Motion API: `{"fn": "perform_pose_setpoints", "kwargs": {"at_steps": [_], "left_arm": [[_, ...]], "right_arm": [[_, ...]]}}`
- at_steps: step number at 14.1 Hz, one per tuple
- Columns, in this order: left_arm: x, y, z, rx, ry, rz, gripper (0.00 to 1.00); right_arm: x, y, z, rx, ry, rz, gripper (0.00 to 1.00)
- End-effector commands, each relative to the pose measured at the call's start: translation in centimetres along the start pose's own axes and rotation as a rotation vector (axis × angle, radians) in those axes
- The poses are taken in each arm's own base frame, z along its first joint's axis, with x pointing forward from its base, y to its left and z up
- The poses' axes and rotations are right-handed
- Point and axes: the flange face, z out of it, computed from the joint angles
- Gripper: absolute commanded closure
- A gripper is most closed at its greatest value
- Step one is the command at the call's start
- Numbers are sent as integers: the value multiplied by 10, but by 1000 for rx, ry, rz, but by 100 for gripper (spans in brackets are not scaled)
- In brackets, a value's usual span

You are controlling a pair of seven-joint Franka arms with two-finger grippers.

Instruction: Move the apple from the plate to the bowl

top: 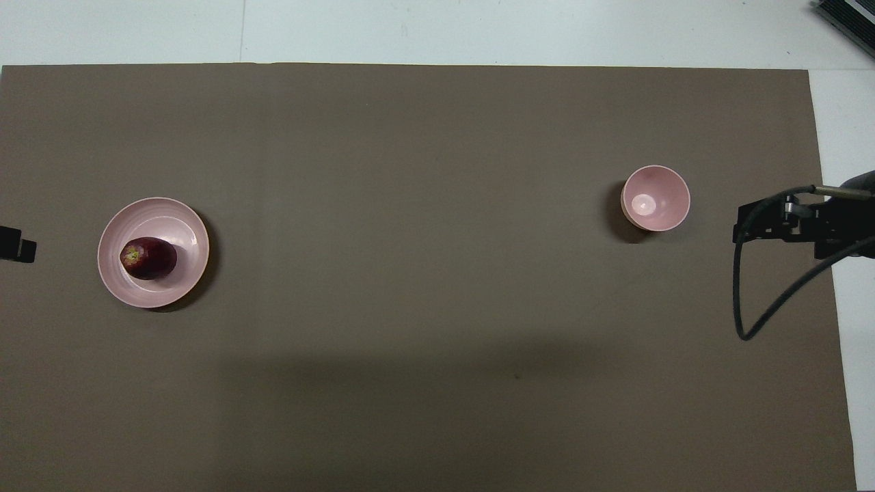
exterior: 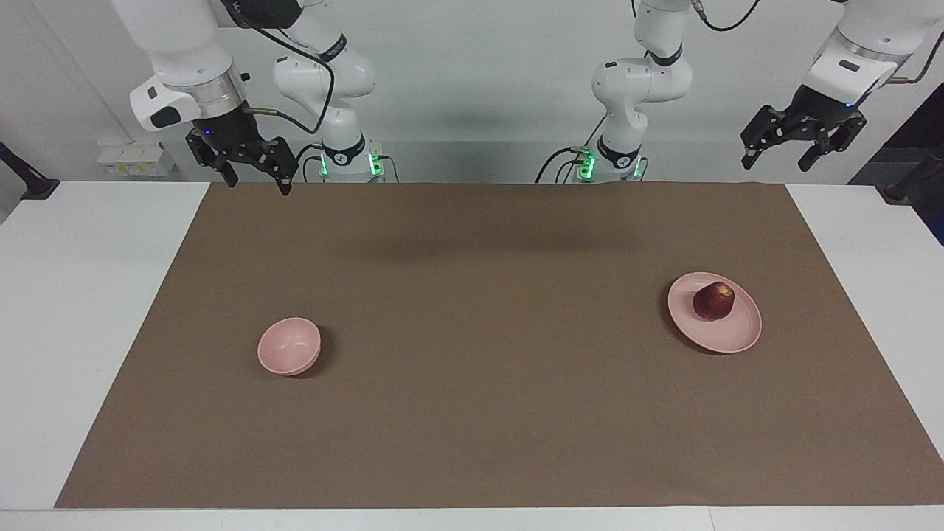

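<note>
Left end effector [exterior: 782,156] raised, open — right end effector [exterior: 258,181] likewise
</note>
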Motion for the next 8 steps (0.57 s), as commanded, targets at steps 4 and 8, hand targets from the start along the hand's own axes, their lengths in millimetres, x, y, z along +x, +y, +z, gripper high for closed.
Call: {"fn": "perform_pose_setpoints", "kwargs": {"at_steps": [4,8], "left_arm": [[-1,-2,-3,8,37,-7,0],[5,-7,5,9,66,-10,0]], "right_arm": [[-5,4,-1,23,-6,-10,0],[-5,3,-1,23,-6,-10,0]]}}
